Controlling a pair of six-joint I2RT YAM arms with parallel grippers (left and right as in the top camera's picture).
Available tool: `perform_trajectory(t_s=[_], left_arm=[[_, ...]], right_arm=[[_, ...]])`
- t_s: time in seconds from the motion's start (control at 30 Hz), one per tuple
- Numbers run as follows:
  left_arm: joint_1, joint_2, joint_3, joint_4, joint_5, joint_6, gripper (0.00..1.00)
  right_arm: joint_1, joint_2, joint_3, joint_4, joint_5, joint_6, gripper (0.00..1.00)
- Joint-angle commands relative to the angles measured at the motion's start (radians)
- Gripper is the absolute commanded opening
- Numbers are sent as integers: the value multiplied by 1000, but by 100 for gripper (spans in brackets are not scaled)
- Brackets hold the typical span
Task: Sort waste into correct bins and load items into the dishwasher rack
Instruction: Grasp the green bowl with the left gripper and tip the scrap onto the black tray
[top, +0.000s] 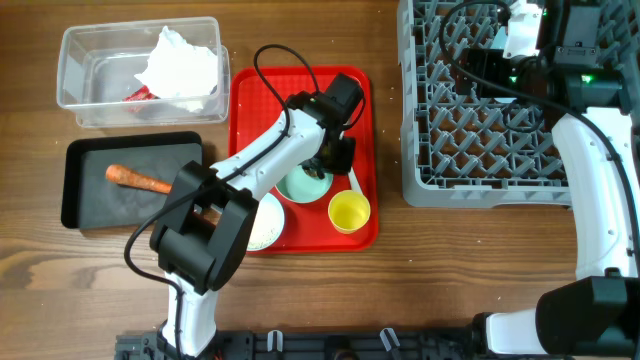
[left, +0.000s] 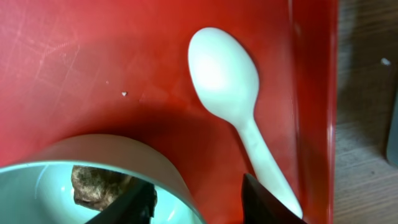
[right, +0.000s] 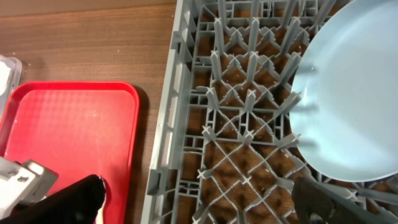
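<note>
My left gripper (left: 198, 186) stands open astride the rim of the teal bowl (left: 118, 149) on the red tray (top: 260, 90). One finger is inside the bowl beside a brown food scrap (left: 96, 183), and the other finger (left: 264, 202) is outside it, with red tray showing between it and the bowl wall. A white plastic spoon (left: 227, 74) lies just right of that finger. My right gripper (right: 199, 199) hangs open and empty over the grey dishwasher rack (top: 470, 140). A light blue plate (right: 348, 93) stands among the rack's pegs.
A pale bowl (top: 265, 222) and a yellow cup (top: 349, 211) sit at the tray's near edge. The clear tub (top: 90, 60) holds a white napkin (top: 185, 65) and a red wrapper (top: 137, 95). A carrot (top: 135, 178) lies in the black tray (top: 90, 205).
</note>
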Motion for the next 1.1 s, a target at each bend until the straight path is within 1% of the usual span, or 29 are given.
perform_trajectory(t_s=[0.0, 0.07, 0.1, 0.13, 0.17, 0.27, 0.33, 0.4, 0.47, 0.57, 0.67, 0.73, 0.8, 0.83, 1.0, 1.03, 1.07], left_arm=[[-4, 11, -9, 26, 0, -9, 30], [-3, 11, -9, 30, -61, -10, 11], [-3, 11, -9, 29, -90, -10, 6], [-2, 11, -9, 30, -119, -10, 4], [3, 10, -8, 31, -141, -9, 4], [32, -8, 1, 19, -142, -18, 4], [67, -42, 51, -37, -138, -32, 4], [98, -112, 118, -111, -138, -32, 4], [116, -172, 142, -138, -129, -32, 4], [171, -302, 146, -171, -60, -32, 4], [296, -411, 146, -286, -17, -32, 4], [390, -431, 146, -349, -10, -31, 4], [517, -432, 141, -397, 41, -16, 4], [574, -432, 134, -402, 95, 28, 4], [906, -414, 61, -391, 476, 270, 4], [967, -401, 32, -378, 577, 319, 4], [1004, -391, 9, -371, 642, 353, 4]], right_arm=[[1, 14, 1, 0, 13, -13, 100], [1, 14, 1, 0, 13, -13, 100], [1, 14, 1, 0, 13, -13, 100], [1, 14, 1, 0, 13, -13, 100], [1, 14, 1, 0, 13, -13, 100], [1, 14, 1, 0, 13, -13, 100], [1, 14, 1, 0, 13, -13, 100], [1, 14, 1, 0, 13, -13, 100], [1, 14, 1, 0, 13, -13, 100], [1, 14, 1, 0, 13, -13, 100], [1, 14, 1, 4, 13, -13, 100], [1, 14, 1, 4, 13, -13, 100], [1, 14, 1, 4, 13, -13, 100], [1, 14, 1, 4, 13, -13, 100], [1, 14, 1, 4, 13, -13, 100], [1, 14, 1, 3, 13, -11, 100], [1, 14, 1, 3, 13, -11, 100]])
